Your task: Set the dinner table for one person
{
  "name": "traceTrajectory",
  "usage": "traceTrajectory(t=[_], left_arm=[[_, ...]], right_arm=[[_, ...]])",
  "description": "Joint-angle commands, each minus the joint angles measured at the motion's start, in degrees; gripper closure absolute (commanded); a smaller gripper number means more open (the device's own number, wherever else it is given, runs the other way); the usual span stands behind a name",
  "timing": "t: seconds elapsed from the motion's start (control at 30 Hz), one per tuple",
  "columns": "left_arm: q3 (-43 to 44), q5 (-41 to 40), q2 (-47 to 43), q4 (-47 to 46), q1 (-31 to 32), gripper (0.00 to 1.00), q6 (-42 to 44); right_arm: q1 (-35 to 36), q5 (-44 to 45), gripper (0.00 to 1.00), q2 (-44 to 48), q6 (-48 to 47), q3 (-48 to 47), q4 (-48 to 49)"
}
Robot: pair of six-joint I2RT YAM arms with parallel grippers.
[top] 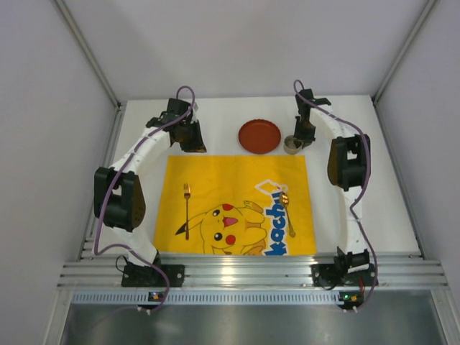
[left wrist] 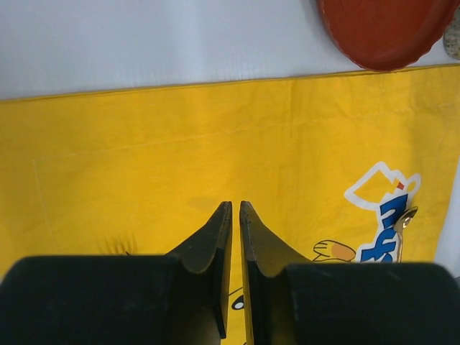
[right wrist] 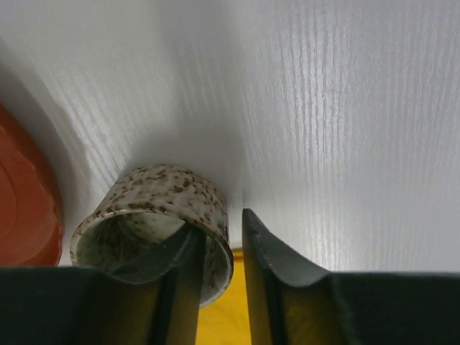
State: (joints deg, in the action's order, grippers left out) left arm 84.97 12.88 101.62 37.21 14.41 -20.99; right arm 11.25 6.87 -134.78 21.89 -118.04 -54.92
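The white dinner table point(top: 388, 201) carries a yellow Pikachu mat point(top: 237, 180). A gold fork point(top: 187, 208) lies on the mat's left side and a gold spoon point(top: 287, 208) on its right. A red plate point(top: 259, 136) and a speckled cup point(top: 292, 145) stand just beyond the mat's far edge. My right gripper point(right wrist: 219, 221) straddles the wall of the cup point(right wrist: 158, 190). One finger is inside and the other outside, with a small gap to the wall. My left gripper point(left wrist: 236, 205) is shut and empty, above the far left part of the mat point(left wrist: 144, 144).
The plate point(right wrist: 21, 208) sits close to the left of the cup. It also shows at the top right of the left wrist view point(left wrist: 381, 29). Grey walls enclose the table on three sides. A metal rail runs along the near edge point(top: 251, 273).
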Motion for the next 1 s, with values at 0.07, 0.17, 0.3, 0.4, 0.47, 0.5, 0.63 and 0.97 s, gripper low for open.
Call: traceTrajectory(t=[0.07, 0.17, 0.3, 0.4, 0.47, 0.5, 0.63, 0.97], left_arm=[[0.2, 0.8, -2.4, -0.7, 0.0, 0.86, 0.3], [-0.4, 0.5, -2.9, -0.6, 0.0, 0.87, 0.1], [-0.5, 0.2, -3.7, -0.6, 0.0, 0.87, 0.1], [-0.7, -0.2, -4.2, -0.5, 0.0, 0.88, 0.0], [-0.9, -0.8, -4.4, -0.6, 0.0, 0.87, 0.0], [-1.2, -1.0, -4.7, -0.7, 0.0, 0.87, 0.1], [-1.3, -1.5, -5.1, -1.0, 0.0, 0.88, 0.1], [-1.0, -1.7, -4.9, -0.8, 0.0, 0.88, 0.1]], right_arm=[[0.3, 2.3, 0.89, -1.4, -0.7, -1.0, 0.8], [0.4, 2.4, 1.0, -0.9, -0.8, -1.7, 0.9], [0.4, 3.6, 1.0, 0.3, -1.1, -4.0, 0.5], [0.3, 4.9, 1.0, 2.8, -1.4, -6.4, -0.5], [0.3, 5.3, 1.0, 4.6, -1.5, -6.9, -0.6], [0.4, 5.6, 1.0, 5.5, -1.5, -6.9, -0.9], [1.4, 5.3, 1.0, 12.5, -1.3, -4.1, -0.9], [11.3, -2.8, 1.0, 30.1, 5.3, 25.1, 6.1]])
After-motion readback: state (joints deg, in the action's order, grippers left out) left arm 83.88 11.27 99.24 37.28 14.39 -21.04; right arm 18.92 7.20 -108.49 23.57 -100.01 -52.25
